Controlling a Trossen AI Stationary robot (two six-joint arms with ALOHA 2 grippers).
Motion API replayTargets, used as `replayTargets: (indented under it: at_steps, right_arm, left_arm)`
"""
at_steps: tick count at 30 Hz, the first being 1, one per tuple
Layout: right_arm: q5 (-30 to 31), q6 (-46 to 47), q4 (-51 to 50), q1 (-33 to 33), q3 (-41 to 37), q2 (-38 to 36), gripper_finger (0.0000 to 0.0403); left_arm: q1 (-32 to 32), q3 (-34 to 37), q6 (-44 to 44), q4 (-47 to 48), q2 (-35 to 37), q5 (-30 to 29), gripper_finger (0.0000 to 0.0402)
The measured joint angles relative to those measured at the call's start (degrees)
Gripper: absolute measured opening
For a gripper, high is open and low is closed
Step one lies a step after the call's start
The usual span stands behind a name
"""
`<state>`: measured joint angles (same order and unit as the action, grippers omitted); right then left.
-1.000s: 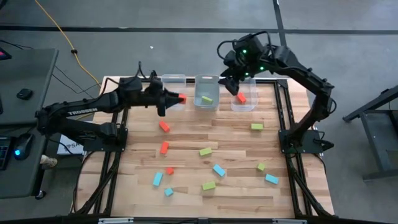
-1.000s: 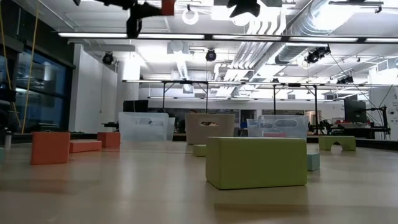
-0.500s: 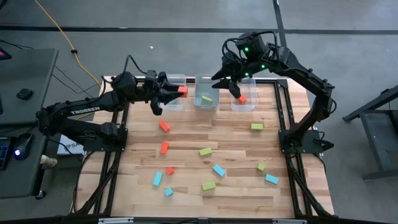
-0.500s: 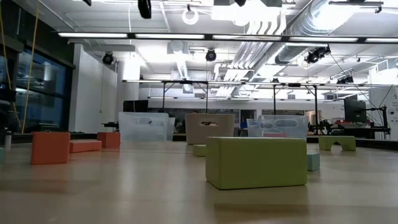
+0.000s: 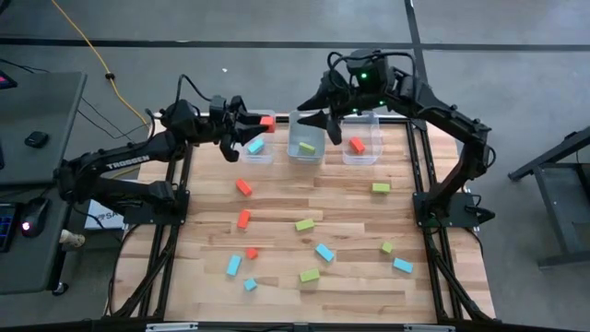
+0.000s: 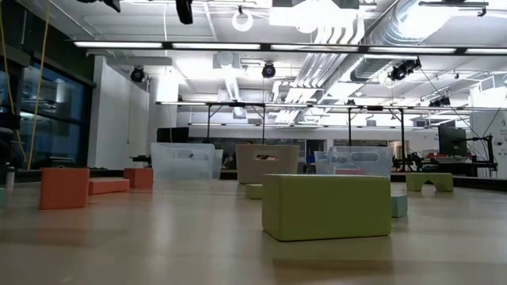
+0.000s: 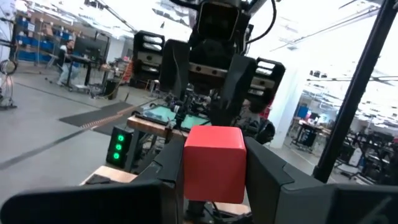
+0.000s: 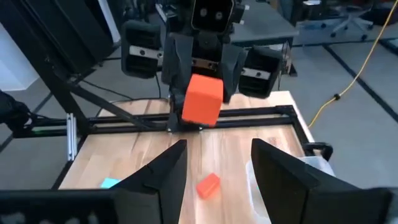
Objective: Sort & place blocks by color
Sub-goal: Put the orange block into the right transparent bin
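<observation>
Wooden tabletop carried scattered blocks and three clear bins along its far edge; left gripper hung raised above the left bin, pinching a red block; that bin held a blue block, so the red appeared bound for the right bin; right gripper hovered over the middle bin, fingers spread, empty; a handover looked likely next.

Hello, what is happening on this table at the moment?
Two robot arms are sorting coloured blocks into three clear bins along the table's far edge. The left gripper holds a red block in the air above the left bin. The right gripper is open and empty above the bins. About a dozen blocks lie loose on the table.
</observation>
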<state>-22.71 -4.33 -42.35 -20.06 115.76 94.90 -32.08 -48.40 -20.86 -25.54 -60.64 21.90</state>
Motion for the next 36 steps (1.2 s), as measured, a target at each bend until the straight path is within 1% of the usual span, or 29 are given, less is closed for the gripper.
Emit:
replayTargets:
  at_steps: [8, 13, 16, 19, 22, 26, 32, 36]
  right_arm:
    - [-0.46, 3.03, -0.62, 1.02, -0.07, 3.76, 0.0170]
    - [-0.39, 4.35, -0.70, 1.88, -0.11, 4.52, 0.0170]
    - [2.45, 4.23, -0.27, 2.31, -0.11, 4.52, 0.0170]
    - [2.61, 3.02, 0.08, 2.17, -0.11, 4.52, 0.0170]
    - [2.80, 4.56, 0.17, 2.06, -0.11, 4.77, 0.0172]
    - [2.24, 5.66, -1.60, 2.12, -0.13, 5.34, 0.0194]
    - [2.28, 5.93, 1.01, 2.83, -0.13, 5.41, 0.0245]
    - [2.32, 8.93, 1.89, 3.07, -0.13, 5.46, 0.0252]
  left_arm:
    - [0.11, 0.00, -0.17, -0.02, -1.62, 2.93, 0.0086]
    - [0.09, 0.02, -0.12, -0.04, -1.62, 3.01, 0.0086]
    - [0.02, 0.00, -0.13, -0.20, -1.62, 3.00, 0.0086]
    - [0.02, 0.00, -0.13, -0.15, -1.62, 3.02, 0.0086]
    - [0.02, 0.00, -0.13, -0.11, -1.62, 3.03, 0.0086]
    - [0.02, 0.00, -0.13, -0.23, -1.62, 3.02, 0.0086]
    - [0.05, 0.00, -1.22, -0.02, -1.62, 3.02, 0.0086]
    - [0.33, 0.00, -0.73, -0.02, -1.62, 3.00, 0.0086]
